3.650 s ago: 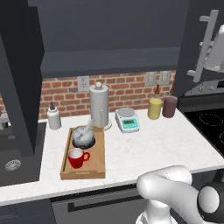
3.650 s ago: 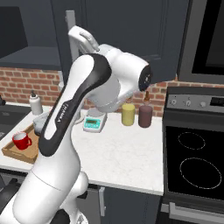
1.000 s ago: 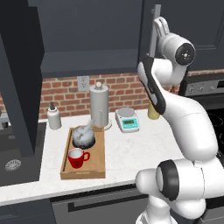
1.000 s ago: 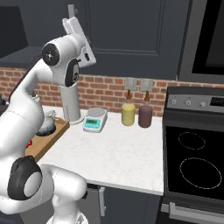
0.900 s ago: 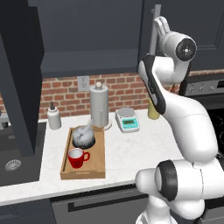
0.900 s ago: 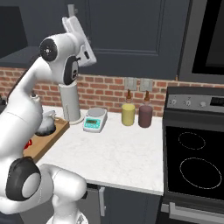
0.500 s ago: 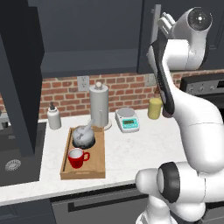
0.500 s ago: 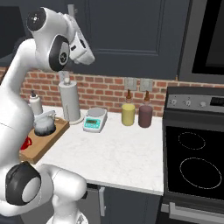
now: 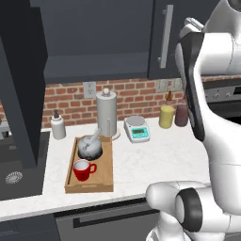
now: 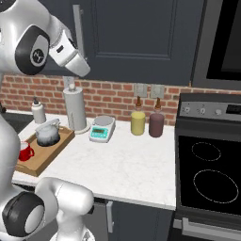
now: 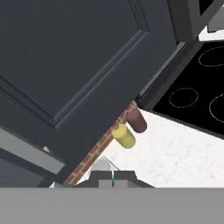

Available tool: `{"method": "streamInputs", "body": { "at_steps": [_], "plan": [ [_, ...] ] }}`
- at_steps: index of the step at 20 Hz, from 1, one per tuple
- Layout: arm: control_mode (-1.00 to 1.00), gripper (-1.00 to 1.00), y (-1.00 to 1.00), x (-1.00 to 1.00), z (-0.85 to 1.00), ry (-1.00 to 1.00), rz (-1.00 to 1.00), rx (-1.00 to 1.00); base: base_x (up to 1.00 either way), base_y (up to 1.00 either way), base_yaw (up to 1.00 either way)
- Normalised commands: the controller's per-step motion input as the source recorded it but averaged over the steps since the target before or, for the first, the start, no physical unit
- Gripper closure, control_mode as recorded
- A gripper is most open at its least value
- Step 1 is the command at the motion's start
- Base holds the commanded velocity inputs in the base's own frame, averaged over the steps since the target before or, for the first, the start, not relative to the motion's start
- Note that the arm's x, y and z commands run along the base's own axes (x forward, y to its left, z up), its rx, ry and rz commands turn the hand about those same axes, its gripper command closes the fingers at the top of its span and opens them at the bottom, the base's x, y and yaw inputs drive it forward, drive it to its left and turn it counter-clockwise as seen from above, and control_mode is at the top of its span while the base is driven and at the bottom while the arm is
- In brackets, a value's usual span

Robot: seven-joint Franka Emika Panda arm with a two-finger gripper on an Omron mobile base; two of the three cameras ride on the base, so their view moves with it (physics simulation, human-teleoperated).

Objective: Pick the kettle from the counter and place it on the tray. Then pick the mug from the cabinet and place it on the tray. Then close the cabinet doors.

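Fingers together, empty. Shiny mottled metal kettle (image 9: 90, 146) and glossy red mug (image 9: 82, 170) on rimmed wooden tray (image 9: 106, 177).

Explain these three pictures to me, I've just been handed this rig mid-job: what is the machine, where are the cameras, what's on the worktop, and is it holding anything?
The machine is a white jointed robot arm on a driving base. Two pictures come from cameras on the base, behind the arm to its left and right; the third looks along its two-finger gripper, which is shut and holds nothing, close to a dark charcoal cabinet door. On the white marble worktop lies a light-brown wooden tray carrying the squat grey metal kettle and small red mug. Behind stand a tall grey cylinder, a scale, a yellow canister and a maroon canister. The left cabinet door stands open.
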Motion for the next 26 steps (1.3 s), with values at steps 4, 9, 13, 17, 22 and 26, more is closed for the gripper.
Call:
{"method": "streamInputs", "body": {
  "at_steps": [4, 9, 13, 17, 22, 26],
  "plan": [
    [-1.0, 1.0, 0.0, -0.2, -0.12, 0.02, 0.07, -0.09, 0.0, 0.0, 0.0],
    [-1.0, 1.0, 0.2, -0.48, -0.5, -0.01, 0.13, -0.26, 0.0, 0.0, 0.0],
    [-1.0, 1.0, 0.52, -0.8, -0.62, 0.06, 0.32, -0.35, 0.0, 0.0, 0.0],
    [-1.0, 1.0, 0.8, -0.81, -0.72, 0.12, 0.4, -0.53, 0.0, 0.0, 0.0],
    [-1.0, 1.0, 0.63, -0.72, -0.84, 0.18, 0.48, -0.64, 0.0, 0.0, 0.0],
    [-1.0, 1.0, 0.47, -0.42, -0.74, 0.14, 0.5, -0.62, 0.0, 0.0, 0.0]
  ]
}}
